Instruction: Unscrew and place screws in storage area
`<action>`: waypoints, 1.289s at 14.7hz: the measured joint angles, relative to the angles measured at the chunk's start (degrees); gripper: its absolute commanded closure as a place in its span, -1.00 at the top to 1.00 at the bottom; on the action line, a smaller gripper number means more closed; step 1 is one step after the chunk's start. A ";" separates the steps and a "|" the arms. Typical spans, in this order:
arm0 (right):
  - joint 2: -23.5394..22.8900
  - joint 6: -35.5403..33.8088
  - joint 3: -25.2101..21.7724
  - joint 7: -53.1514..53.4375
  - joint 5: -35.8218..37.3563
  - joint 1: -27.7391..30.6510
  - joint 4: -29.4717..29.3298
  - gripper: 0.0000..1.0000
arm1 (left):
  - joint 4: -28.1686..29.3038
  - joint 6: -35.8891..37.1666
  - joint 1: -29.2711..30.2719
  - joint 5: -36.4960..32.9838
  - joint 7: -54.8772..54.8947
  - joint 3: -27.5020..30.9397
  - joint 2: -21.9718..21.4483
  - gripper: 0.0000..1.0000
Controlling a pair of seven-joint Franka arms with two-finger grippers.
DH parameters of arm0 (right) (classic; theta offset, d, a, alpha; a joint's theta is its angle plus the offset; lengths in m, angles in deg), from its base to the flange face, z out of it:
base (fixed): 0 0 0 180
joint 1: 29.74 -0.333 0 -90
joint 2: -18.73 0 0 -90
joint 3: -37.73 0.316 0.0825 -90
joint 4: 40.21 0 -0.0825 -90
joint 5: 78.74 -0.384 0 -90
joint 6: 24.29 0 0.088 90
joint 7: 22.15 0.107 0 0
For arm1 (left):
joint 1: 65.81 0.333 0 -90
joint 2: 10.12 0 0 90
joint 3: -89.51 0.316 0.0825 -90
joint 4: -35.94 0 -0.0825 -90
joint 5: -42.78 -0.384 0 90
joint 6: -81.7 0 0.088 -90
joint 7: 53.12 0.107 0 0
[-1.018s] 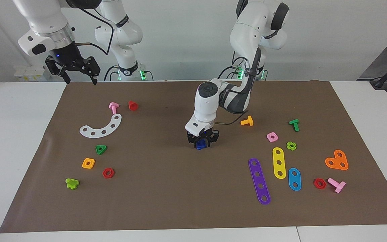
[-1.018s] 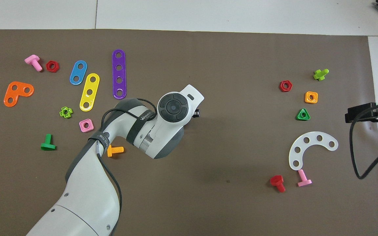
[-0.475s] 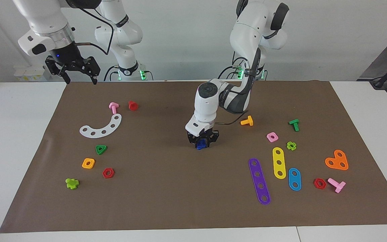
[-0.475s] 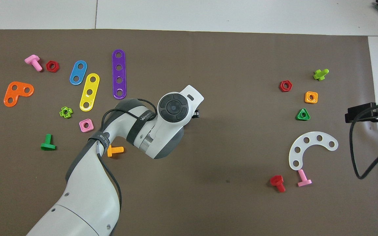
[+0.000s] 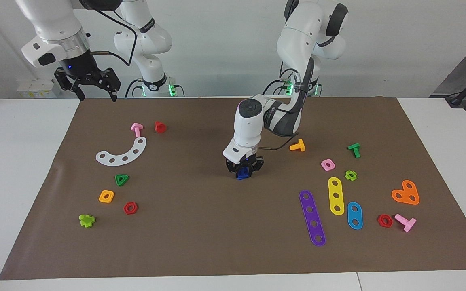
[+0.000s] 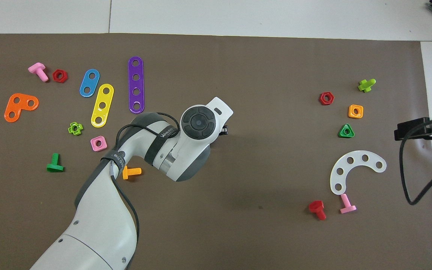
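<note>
A small dark-blue screw (image 5: pixel 241 173) sits between the fingers of my left gripper (image 5: pixel 242 172), which points down, low over the middle of the brown paper mat (image 5: pixel 200 226). I cannot tell whether the screw touches the mat. In the overhead view the left wrist (image 6: pixel 198 123) hides both the gripper and the screw. No storage area is marked; loose coloured nuts and bolts lie on the mat toward both ends. My right gripper (image 5: pixel 93 89) is open and empty, and waits raised over the mat's edge at the right arm's end.
Toward the left arm's end lie an orange bolt (image 5: pixel 297 145), a pink nut (image 5: pixel 327 164), and purple (image 5: pixel 312 218), yellow (image 5: pixel 335 195) and blue (image 5: pixel 354 215) strips. Toward the right arm's end lie a white curved plate (image 5: pixel 123 152), a red bolt (image 5: pixel 160 127) and a green triangular nut (image 5: pixel 121 179).
My left gripper with the blue screw has stayed in place in the facing view. The right arm has not moved.
</note>
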 measured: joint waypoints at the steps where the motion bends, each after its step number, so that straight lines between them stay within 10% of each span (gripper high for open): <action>1: 0.00 0.00 0.00 0.00 0.00 0.00 0.00 1.00 | -0.22 0.30 -0.01 0.00 0.00 0.00 -0.01 0.01; 19: 0.00 0.00 0.00 0.00 0.00 0.00 0.00 1.00 | -2.39 3.61 -0.02 -0.05 0.00 -0.01 -0.01 0.02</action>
